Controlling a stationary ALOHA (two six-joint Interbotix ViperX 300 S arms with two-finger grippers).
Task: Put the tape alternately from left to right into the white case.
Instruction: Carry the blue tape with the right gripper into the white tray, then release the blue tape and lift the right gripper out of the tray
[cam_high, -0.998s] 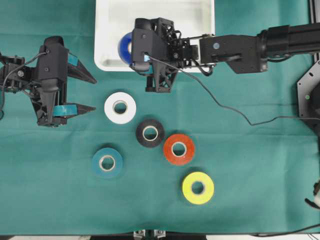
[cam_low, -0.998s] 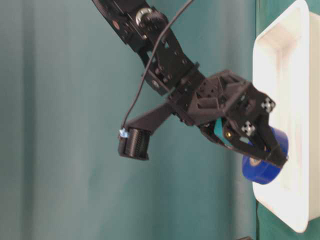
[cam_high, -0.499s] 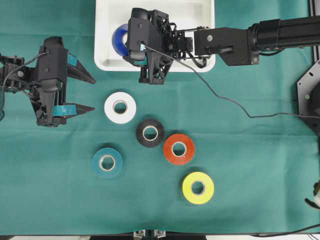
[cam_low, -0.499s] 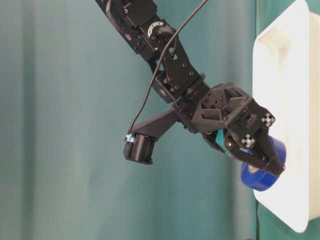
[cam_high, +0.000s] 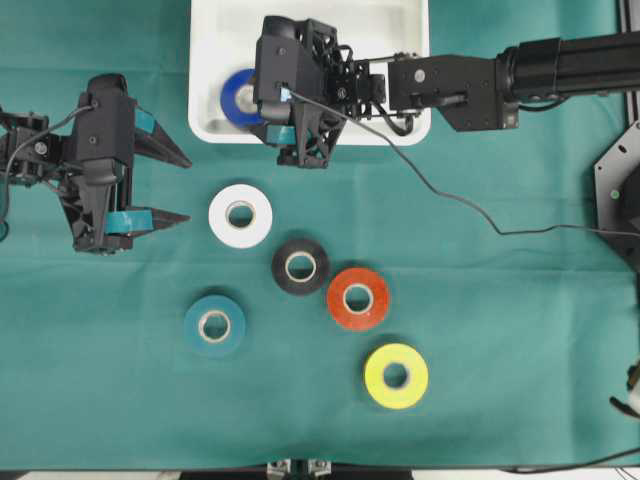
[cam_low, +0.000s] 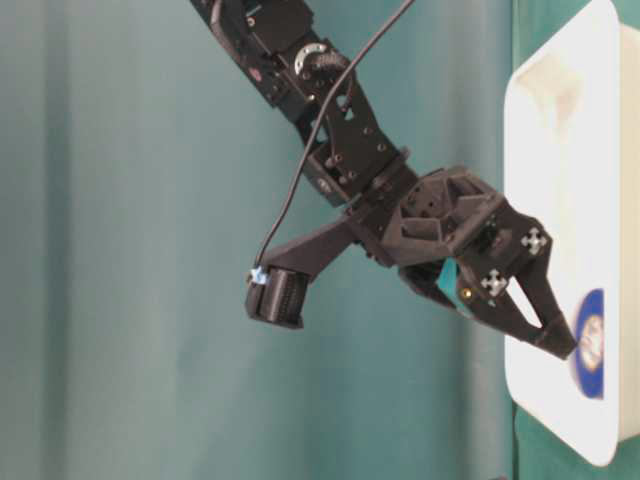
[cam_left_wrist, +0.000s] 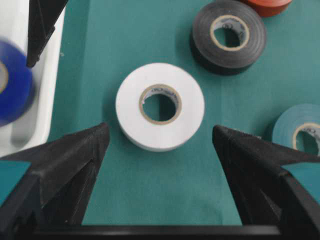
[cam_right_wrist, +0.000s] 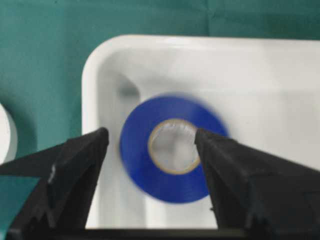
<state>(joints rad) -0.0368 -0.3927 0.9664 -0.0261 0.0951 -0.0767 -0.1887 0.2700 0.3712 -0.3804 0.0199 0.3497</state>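
Half a second ago our right claw (cam_high: 262, 98) was pinching the round blue roll of tape (cam_high: 239, 97) up on its edge over the shallow white plastic case (cam_high: 400, 30). Now the claw has let go, its two fingers stand wide apart, and it holds nothing. The blue roll looks to be lying flat inside the white case, in the corner at the left end, close to the rim. It looks a bit blurry in the wrist view, so it may still be settling.

Our left claw (cam_high: 178, 187) is wide open too and holds nothing. It waits over the green cloth (cam_high: 500, 330), below and to the left of the white case.

We think the round white roll of tape (cam_high: 240, 215) is the next one to go. It lies flat on the cloth just below the white case, straight out in front of the left claw, right between the lines of its two fingers. The left claw is much nearer to it than the right one. A roll is round, so it has no long side to line up with.

The black roll (cam_high: 300, 266), the red-orange roll (cam_high: 358, 298), the teal roll (cam_high: 214, 325) and the yellow roll (cam_high: 395, 376) lie further below the white case.
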